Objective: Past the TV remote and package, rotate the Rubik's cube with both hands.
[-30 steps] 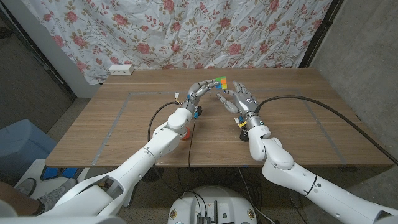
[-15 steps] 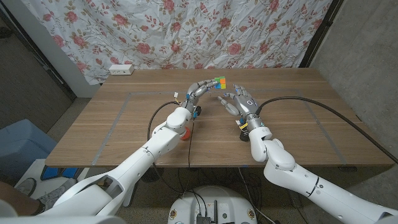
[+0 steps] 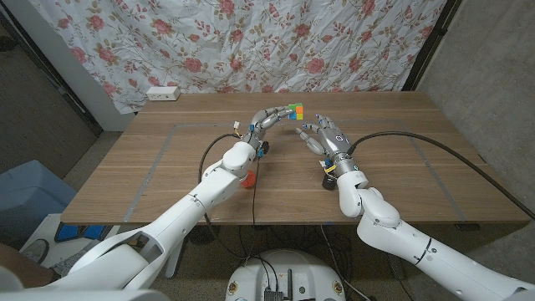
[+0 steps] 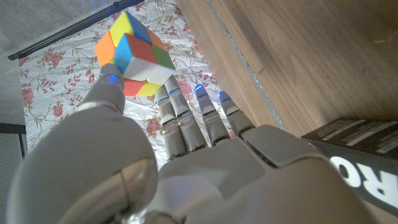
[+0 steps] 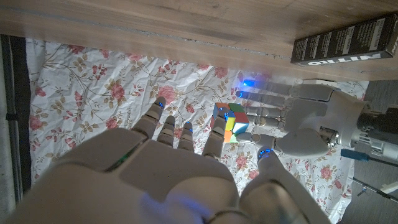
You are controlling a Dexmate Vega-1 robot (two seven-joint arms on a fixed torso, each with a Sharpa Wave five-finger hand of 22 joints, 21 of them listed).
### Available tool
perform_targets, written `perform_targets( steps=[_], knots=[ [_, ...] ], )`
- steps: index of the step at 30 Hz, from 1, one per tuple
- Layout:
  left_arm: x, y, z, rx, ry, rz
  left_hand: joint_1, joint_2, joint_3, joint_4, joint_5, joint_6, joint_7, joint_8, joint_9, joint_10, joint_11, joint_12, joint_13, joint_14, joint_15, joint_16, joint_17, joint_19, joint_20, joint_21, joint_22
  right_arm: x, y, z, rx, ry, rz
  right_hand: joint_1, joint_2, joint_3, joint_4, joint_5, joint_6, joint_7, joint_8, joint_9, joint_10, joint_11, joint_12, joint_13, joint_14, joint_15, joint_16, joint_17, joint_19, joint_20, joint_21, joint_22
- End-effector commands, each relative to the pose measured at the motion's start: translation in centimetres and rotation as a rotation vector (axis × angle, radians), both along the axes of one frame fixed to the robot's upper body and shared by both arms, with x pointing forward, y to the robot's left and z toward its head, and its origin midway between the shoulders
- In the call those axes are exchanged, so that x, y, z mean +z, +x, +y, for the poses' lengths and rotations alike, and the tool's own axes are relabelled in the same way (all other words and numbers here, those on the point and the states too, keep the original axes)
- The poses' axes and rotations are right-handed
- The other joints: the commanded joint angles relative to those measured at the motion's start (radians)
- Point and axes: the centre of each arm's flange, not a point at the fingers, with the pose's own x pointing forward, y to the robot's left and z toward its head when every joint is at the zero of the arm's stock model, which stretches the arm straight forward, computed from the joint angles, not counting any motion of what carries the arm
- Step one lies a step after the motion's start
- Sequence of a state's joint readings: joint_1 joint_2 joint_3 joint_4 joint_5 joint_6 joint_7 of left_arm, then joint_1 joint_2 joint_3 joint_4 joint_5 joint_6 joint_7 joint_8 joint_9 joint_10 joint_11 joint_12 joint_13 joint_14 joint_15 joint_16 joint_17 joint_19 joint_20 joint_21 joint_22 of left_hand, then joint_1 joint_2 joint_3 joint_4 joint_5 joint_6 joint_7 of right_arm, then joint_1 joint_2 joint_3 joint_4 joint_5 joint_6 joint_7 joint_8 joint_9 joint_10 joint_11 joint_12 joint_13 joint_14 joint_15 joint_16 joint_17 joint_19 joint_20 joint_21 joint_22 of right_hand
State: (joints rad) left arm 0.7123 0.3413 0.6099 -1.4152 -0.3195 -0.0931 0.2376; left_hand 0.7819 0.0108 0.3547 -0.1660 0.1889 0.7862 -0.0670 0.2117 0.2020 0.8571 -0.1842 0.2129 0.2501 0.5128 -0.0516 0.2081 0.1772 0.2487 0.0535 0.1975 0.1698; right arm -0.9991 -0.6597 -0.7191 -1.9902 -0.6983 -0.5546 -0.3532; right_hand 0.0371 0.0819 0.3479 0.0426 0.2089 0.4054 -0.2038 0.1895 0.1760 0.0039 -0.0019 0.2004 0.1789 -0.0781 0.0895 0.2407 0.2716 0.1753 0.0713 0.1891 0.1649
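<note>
Right hand (image 3: 328, 139) has barely moved since a second ago, so there's still a small gap between it and the cube (image 3: 293, 110). Left hand (image 3: 269, 119) hasn't really budged, it's holding the cube up off the counter (image 3: 167, 167) near the far middle, pinched at its fingertips with the thumb (image 4: 111, 81) under one corner and the other fingers (image 4: 186, 118) curled behind it. Cube sits tilted, orange, blue, green and white faces showing in the left wrist view. Right hand is empty, fingers spread apart and pointing toward the cube, palm side facing the left hand. Both forearms angle in from the near corners and meet around mid-counter. Dark box (image 5: 345, 41) with white lettering lies on the counter near the hands, and a white power strip (image 3: 162, 94) sits at the far left edge by the floral curtain (image 3: 334, 42).
</note>
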Motion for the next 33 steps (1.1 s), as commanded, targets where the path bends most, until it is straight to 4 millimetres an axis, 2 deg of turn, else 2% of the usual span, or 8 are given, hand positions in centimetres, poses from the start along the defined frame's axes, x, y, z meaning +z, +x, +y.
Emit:
perform_targets(
  steps=[1, 12, 20, 23, 33],
  knots=[
    [0.6, 0.3, 0.1, 0.023, 0.087, -0.021, 0.005, 0.012, 0.005, 0.001, 0.005, 0.023, 0.029, 0.003, 0.009, 0.02, -0.023, -0.005, 0.001, 0.004, -0.072, -0.004, 0.0, 0.001, 0.006, -0.003, 0.006, 0.3, 0.7, -1.4, 0.04, 0.094, 0.019, 0.011, 0.034, 0.005, -0.006, -0.003, 0.012, -0.004, 0.002, 0.001, 0.013, 0.002, 0.009, 0.004, 0.008, 0.001, 0.006, 0.003, 0.012, -0.001, 0.005, 0.002],
    [1.7, 0.3, -0.1, 0.067, 0.219, -0.068, 0.007, 0.013, 0.006, 0.0, 0.005, 0.019, 0.026, 0.001, 0.009, 0.018, -0.027, -0.006, 0.0, 0.002, -0.071, -0.005, 0.0, 0.0, 0.007, -0.003, 0.006, 0.6, 1.3, -3.6, 0.095, 0.178, 0.04, 0.01, 0.032, 0.006, -0.008, -0.004, -0.02, -0.012, -0.011, 0.001, 0.04, 0.012, 0.012, 0.004, 0.017, 0.0, 0.008, 0.002, 0.032, -0.008, 0.009, 0.002],
    [2.4, 0.3, -0.1, 0.088, 0.295, -0.081, 0.008, 0.014, 0.007, 0.0, 0.005, 0.016, 0.025, -0.001, 0.009, 0.009, -0.024, -0.01, -0.002, -0.003, -0.07, -0.007, 0.0, -0.004, 0.007, -0.004, 0.006, 0.9, 2.0, -4.8, 0.131, 0.201, 0.076, 0.009, 0.029, 0.009, -0.009, -0.004, -0.085, -0.012, -0.025, 0.002, 0.058, 0.017, 0.011, 0.004, 0.03, -0.004, 0.009, -0.001, 0.052, -0.012, 0.01, 0.002],
    [2.6, 0.2, -0.1, 0.095, 0.33, -0.086, 0.009, 0.016, 0.008, 0.0, 0.006, 0.015, 0.025, -0.001, 0.009, 0.007, -0.022, -0.01, -0.003, -0.003, -0.069, -0.007, 0.0, -0.004, 0.008, -0.004, 0.006, 1.0, 2.3, -5.1, 0.14, 0.208, 0.084, 0.007, 0.029, 0.009, -0.008, -0.004, -0.109, -0.013, -0.027, 0.002, 0.06, 0.018, 0.009, 0.004, 0.033, -0.003, 0.009, -0.001, 0.053, -0.012, 0.009, 0.002],
    [3.8, 0.0, 0.3, 0.126, 0.458, -0.114, 0.012, 0.019, 0.01, -0.001, 0.006, 0.014, 0.025, -0.001, 0.009, 0.007, -0.026, -0.01, -0.005, -0.007, -0.067, -0.009, 0.0, -0.009, 0.011, -0.006, 0.006, 1.3, 2.9, -6.0, 0.165, 0.283, 0.064, 0.004, 0.026, 0.009, -0.007, -0.004, -0.121, -0.013, -0.016, 0.002, 0.092, 0.022, 0.015, 0.004, 0.052, -0.007, 0.014, -0.001, 0.069, -0.016, 0.011, 0.002]
  ],
)
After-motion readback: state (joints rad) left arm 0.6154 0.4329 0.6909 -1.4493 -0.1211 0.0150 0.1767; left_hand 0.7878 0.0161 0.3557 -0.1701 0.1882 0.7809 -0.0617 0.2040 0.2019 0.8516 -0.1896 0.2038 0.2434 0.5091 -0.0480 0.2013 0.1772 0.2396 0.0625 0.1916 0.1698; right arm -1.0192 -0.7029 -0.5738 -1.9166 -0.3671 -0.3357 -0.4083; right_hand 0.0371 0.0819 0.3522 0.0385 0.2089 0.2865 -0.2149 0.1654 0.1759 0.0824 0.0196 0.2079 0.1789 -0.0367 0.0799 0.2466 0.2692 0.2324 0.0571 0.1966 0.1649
